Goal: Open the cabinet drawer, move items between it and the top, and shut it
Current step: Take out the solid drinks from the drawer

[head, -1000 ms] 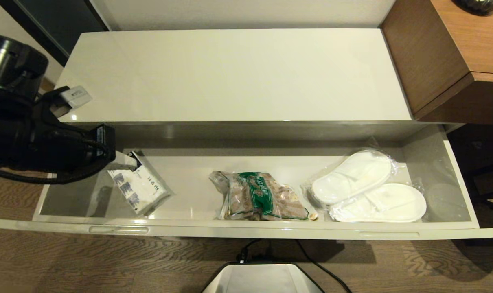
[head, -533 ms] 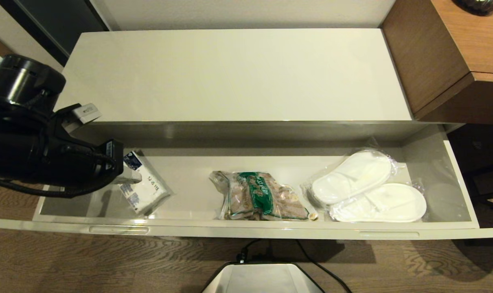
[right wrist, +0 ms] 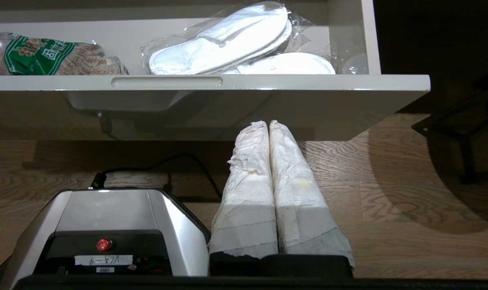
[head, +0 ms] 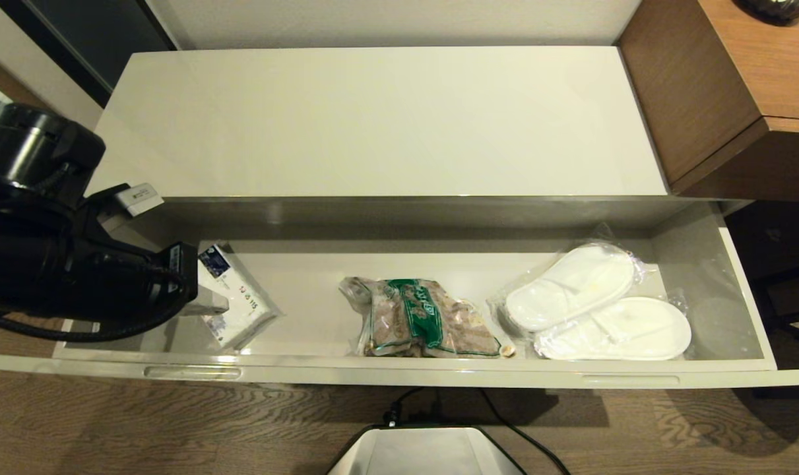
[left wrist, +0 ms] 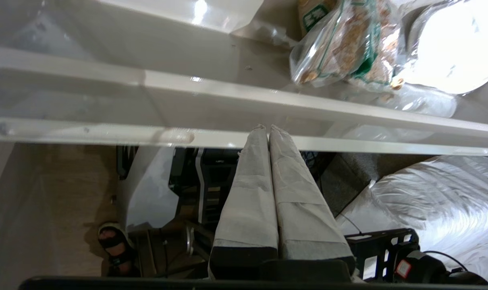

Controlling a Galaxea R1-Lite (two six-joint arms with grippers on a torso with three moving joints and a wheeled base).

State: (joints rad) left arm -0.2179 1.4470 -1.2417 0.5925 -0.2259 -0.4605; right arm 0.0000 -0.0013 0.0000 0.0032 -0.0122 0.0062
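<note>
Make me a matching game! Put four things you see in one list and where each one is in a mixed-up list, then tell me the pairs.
Things:
1. white slippers
2. bag of brown pieces with a green band
3. white tissue pack
4. brown wooden cabinet

Places:
A. middle of the open drawer
B. left end of the drawer, beside the left gripper
C. standing to the right of the cream-white top
D. right end of the drawer

Pairs: 1-D, 2-A, 3-B, 4-C
</note>
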